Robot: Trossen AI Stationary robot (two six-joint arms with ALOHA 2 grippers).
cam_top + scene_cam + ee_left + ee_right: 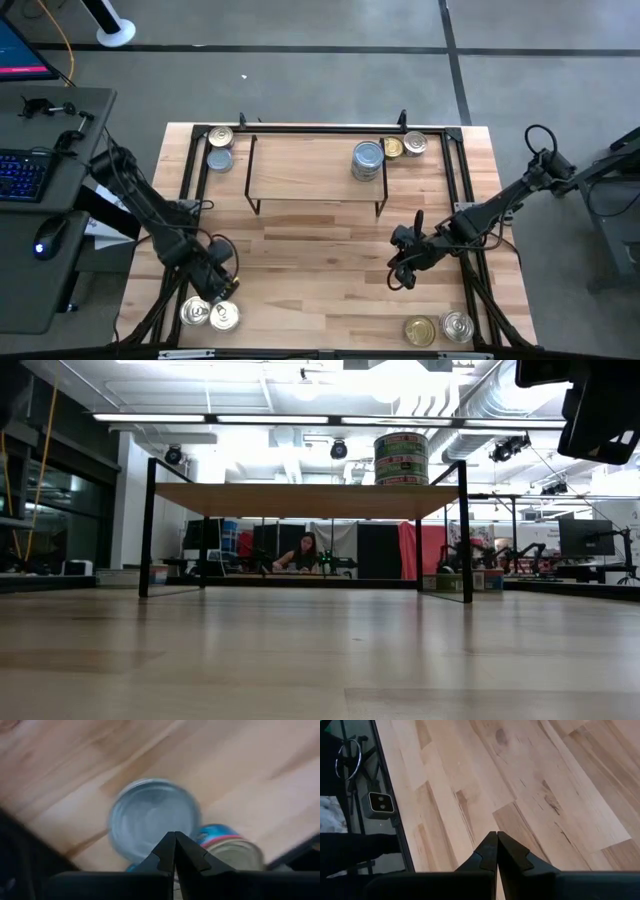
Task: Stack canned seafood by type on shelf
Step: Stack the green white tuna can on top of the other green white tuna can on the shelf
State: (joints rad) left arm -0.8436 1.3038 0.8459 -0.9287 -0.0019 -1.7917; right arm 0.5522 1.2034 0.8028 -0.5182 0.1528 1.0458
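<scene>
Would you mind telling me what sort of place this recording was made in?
Most likely a robotics lab or workshop. Beyond the shelf, the low view shows an open industrial ceiling with exposed ducts, more robot arms on benches, and a person seated at a workstation. A desk with keyboard stands beside the table.

Light-wood shelf (300, 170), silver-topped tins (368, 155), gold-topped tin (420, 330), black wire legs

The wooden tabletop (320, 290) carries the shelf (300, 172), with stacked tins (368, 160) on its right end, and loose tins (210, 315) near its corners.
</scene>
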